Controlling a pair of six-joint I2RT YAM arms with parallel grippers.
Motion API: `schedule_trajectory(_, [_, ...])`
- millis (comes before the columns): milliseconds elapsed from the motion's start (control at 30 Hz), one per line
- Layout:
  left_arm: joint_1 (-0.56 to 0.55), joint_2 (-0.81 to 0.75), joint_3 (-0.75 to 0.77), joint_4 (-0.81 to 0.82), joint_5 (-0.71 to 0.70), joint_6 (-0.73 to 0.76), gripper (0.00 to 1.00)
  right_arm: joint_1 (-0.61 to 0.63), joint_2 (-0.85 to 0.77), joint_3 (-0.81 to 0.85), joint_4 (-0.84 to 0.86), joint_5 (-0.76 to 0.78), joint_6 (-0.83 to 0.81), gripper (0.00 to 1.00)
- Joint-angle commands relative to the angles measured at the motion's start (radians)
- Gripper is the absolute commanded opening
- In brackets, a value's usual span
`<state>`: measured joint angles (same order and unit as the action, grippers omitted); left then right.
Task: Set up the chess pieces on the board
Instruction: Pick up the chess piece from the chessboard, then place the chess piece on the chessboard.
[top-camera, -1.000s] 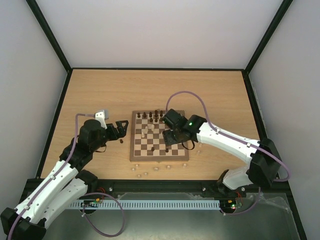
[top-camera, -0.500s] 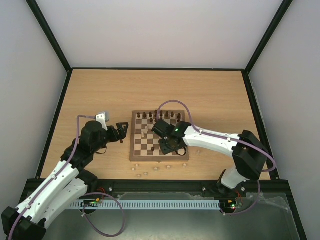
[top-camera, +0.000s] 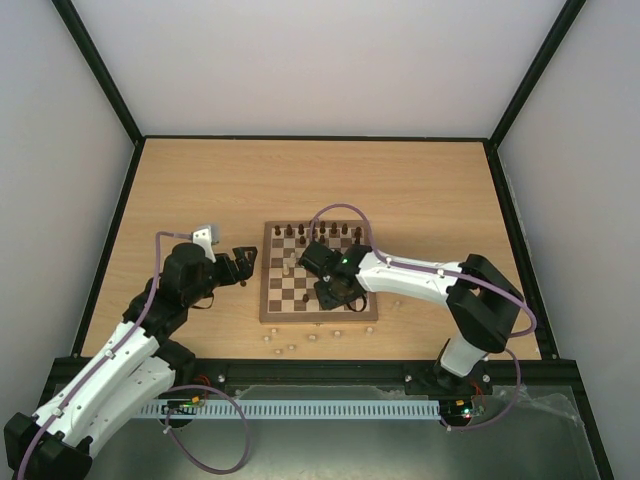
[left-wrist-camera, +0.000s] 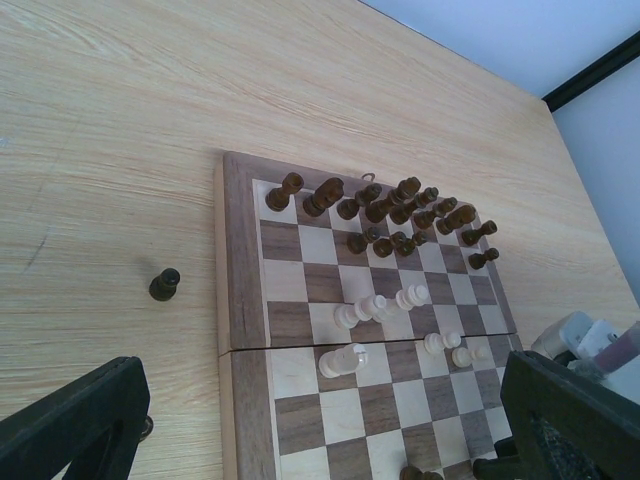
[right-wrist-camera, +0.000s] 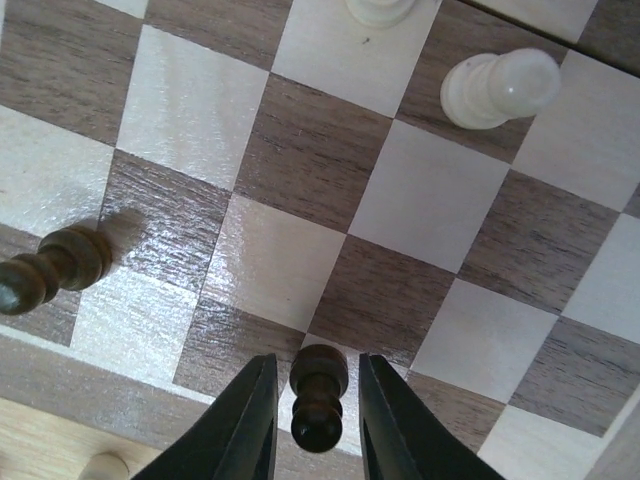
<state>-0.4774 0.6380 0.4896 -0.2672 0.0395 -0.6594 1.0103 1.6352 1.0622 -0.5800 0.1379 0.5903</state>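
Top external: the board (top-camera: 273, 290) sits mid-frame on the tabletop (top-camera: 200, 190). The left end effector (top-camera: 243, 265) is just off its left edge, and the right end effector (top-camera: 335, 291) is over its lower squares.

Left wrist: the fingers (left-wrist-camera: 75, 420) in the bottom corners are spread wide around nothing. Dark chess pieces (left-wrist-camera: 400, 215) crowd the board's upper rows, and one dark pawn (left-wrist-camera: 165, 285) stands off-board at left.

Right wrist: at bottom centre, slightly parted fingers (right-wrist-camera: 245, 420) flank another dark pawn (right-wrist-camera: 318, 395), with a thin gap on each side.
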Motion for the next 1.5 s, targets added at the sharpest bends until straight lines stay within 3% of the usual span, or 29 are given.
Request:
schedule_trajectory(0, [-0.003,-0.004,-0.014,0.016,-0.011,-0.004,0.99,0.007,0.024,-0.001,-0.024,0.005,0.007,0.21])
schedule_trajectory(300, [-0.003,-0.001,-0.018,0.019,-0.013,-0.003,0.99,0.007,0.012,0.036,-0.072,0.041,0.008,0.05])
schedule_trajectory(433, [-0.003,0.006,-0.015,0.024,-0.014,0.000,0.99,-0.025,-0.014,0.126,-0.146,0.102,-0.018,0.06])
schedule_trajectory(600, [-0.003,0.023,-0.013,0.033,-0.015,0.006,0.99,-0.149,-0.022,0.269,-0.210,0.121,-0.091,0.06])
schedule_trajectory(933, [-0.002,0.070,0.004,0.050,-0.022,0.027,0.99,-0.344,0.169,0.507,-0.223,0.096,-0.193,0.05])
schedule_trajectory(1467, [-0.001,0.102,-0.008,0.066,-0.039,0.035,1.00,-0.368,0.310,0.488,-0.142,0.067,-0.204,0.05])
